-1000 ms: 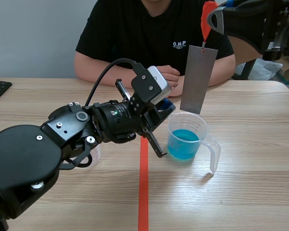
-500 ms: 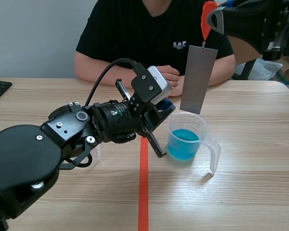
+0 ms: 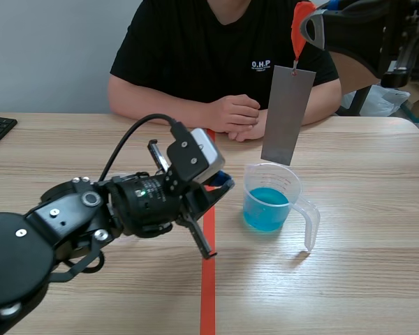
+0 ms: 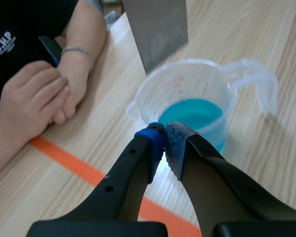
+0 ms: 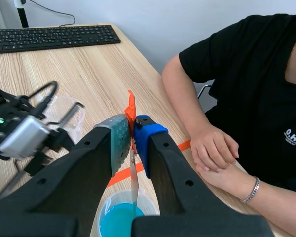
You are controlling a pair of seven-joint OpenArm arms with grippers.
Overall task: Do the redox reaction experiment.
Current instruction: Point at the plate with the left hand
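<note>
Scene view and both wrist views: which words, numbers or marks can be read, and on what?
"O.H.P": white print on the person's black T-shirt.
Faint reddish scale marks on the measuring cup: too blurred to read.
Key legends on the keyboard: too small to read.
No marking visible on the metal strip.

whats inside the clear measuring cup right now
Blue liquid fills the lower part of the measuring cup. The grey metal strip hangs above it, not in the liquid. The cup's floor under the liquid cannot be seen.
</note>
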